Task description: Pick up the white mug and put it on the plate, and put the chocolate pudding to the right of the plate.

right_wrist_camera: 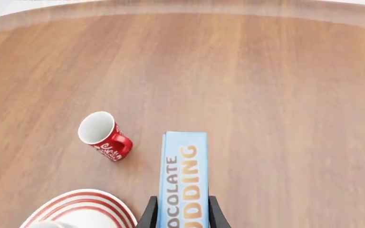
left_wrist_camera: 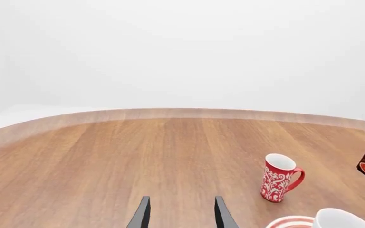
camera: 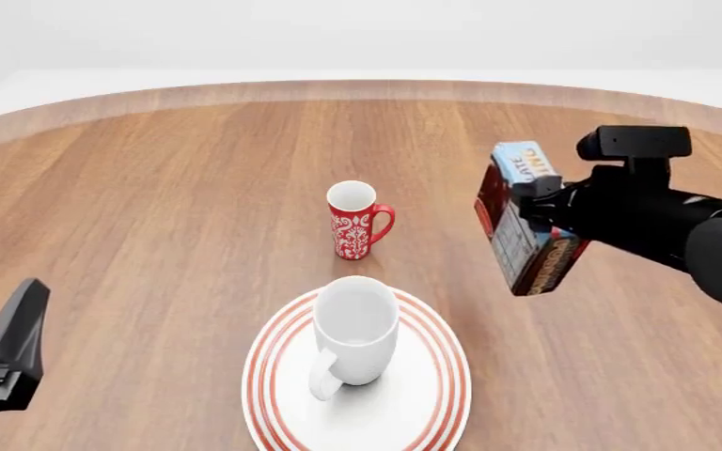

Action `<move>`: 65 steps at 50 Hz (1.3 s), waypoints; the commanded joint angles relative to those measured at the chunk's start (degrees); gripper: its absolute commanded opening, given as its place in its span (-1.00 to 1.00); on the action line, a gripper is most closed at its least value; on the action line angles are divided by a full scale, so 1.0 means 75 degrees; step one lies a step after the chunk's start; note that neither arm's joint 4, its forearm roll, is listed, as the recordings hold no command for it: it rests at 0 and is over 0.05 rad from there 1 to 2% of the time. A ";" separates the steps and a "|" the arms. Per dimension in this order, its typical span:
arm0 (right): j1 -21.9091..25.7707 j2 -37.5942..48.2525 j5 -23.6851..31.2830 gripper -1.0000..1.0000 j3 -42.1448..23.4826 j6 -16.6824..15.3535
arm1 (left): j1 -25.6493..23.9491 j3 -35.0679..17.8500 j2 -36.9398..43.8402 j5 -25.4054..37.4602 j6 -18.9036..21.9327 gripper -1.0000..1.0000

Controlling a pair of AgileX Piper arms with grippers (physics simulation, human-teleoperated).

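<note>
Your right hand (camera: 526,225), pinching the chocolate pudding (camera: 526,221), should lower it at the plate's (camera: 443,376) three o'clock; left hand (left_wrist_camera: 181,216) waits spread.

The table (camera: 148,188) looks like wood: warm brown boards with fine straight grain, a smooth satin finish, and a paler band along its curved edge. The white mug (camera: 356,331) appears to be glazed ceramic, plain and glossy, with soft shading inside. The plate (camera: 431,399) has the same smooth glazed look, white with painted red rings. The red mug (camera: 354,225) is glossy too, red glaze with a white pattern and a white inside. The chocolate pudding (camera: 526,218) reads as printed cardboard, its light-blue face slightly sheeny, its sides dark. The right gripper (right_wrist_camera: 180,213) and left gripper (left_wrist_camera: 180,213) look like matt black plastic or metal.
</note>
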 commanded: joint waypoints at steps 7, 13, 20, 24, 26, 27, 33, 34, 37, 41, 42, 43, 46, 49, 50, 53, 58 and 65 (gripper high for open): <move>-0.0293 -0.0960 0.0350 -1.00 0.0541 0.0051 | -0.0015 -0.0001 0.0211 -0.0210 0.0015 1.00; -0.0435 -0.1191 0.0420 -1.00 0.0738 0.0011 | -0.0020 -0.0002 0.0071 -0.0069 0.0019 1.00; -0.0499 -0.1451 0.0580 -1.00 0.0853 0.0018 | -0.0021 -0.0002 0.0055 -0.0056 0.0023 1.00; -0.0615 -0.1618 0.0665 -1.00 0.0946 -0.0020 | -0.0020 -0.0002 0.0066 -0.0062 0.0027 1.00; -0.0654 -0.1710 0.0734 -1.00 0.0958 -0.0017 | -0.0021 0.0003 -0.0542 0.0536 0.0041 1.00; -0.0666 -0.1769 0.0774 -1.00 0.0967 -0.0010 | -0.0024 0.0003 -0.0639 0.0633 0.0047 1.00; -0.0775 -0.1958 0.0897 -1.00 0.1011 -0.0007 | -0.0019 0.0003 -0.0526 0.0526 0.0065 1.00; -0.0785 -0.1996 0.0918 -1.00 0.1031 -0.0006 | -0.0018 0.0003 -0.0474 0.0475 0.0069 1.00; -0.0814 -0.2073 0.0935 -1.00 0.1118 -0.0018 | -0.0017 0.0003 -0.0358 0.0362 0.0077 1.00; -0.0877 -0.2191 0.0998 -1.00 0.1220 -0.0029 | -0.0018 0.0003 -0.0215 0.0218 0.0085 1.00; -0.0894 -0.2230 0.1028 -1.00 0.1229 -0.0030 | -0.0017 0.0003 -0.0182 0.0185 0.0085 1.00; -0.0907 -0.2271 0.1063 -1.00 0.1238 -0.0029 | -0.0019 0.0003 -0.0154 0.0158 0.0087 1.00; -0.0938 -0.2365 0.1117 -1.00 0.1303 -0.0043 | -0.0023 0.0003 -0.0078 0.0084 0.0089 1.00; -0.0966 -0.2488 0.1208 -1.00 0.1375 -0.0074 | -0.0022 0.0003 -0.0035 0.0041 0.0093 1.00; -0.0967 -0.2516 0.1233 -1.00 0.1386 -0.0080 | -0.0021 0.0003 -0.0030 0.0035 0.0094 1.00; -0.0974 -0.2663 0.1346 -1.00 0.1451 -0.0127 | -0.0022 0.0003 -0.0009 0.0014 0.0095 1.00; -0.0986 -0.2893 0.1538 -1.00 0.1547 -0.0184 | -0.0025 0.0003 0.0005 0.0002 0.0097 1.00; -0.1003 -0.3051 0.1636 -1.00 0.1688 -0.0217 | -0.0033 0.0003 -0.0059 0.0067 0.0105 1.00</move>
